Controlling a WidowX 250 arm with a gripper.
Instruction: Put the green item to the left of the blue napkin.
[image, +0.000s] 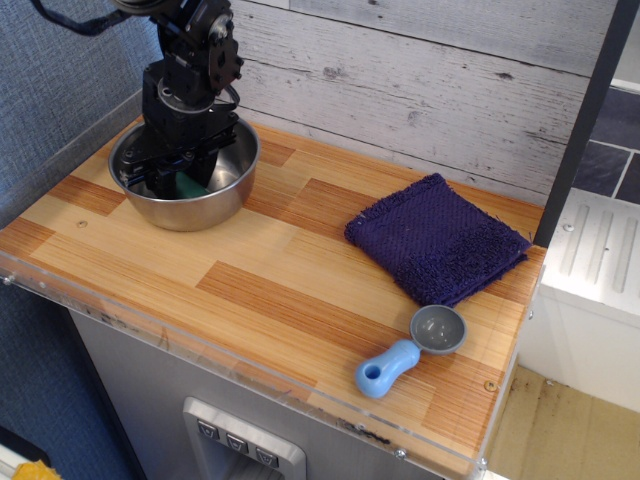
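The green item (193, 185) lies inside a steel bowl (236, 176) at the back left of the wooden counter; only a small teal patch of it shows. My black gripper (184, 178) reaches down into the bowl with its jaws open, one on each side of the green item, and hides most of it. Whether the fingers touch the item cannot be told. The blue napkin (436, 240), a dark navy terry square, lies flat at the right of the counter, far from the gripper.
A grey scoop with a light-blue handle (405, 355) lies near the front right edge, just below the napkin. A plank wall runs behind the counter and a blue fabric wall along its left side. Bare wood lies between bowl and napkin.
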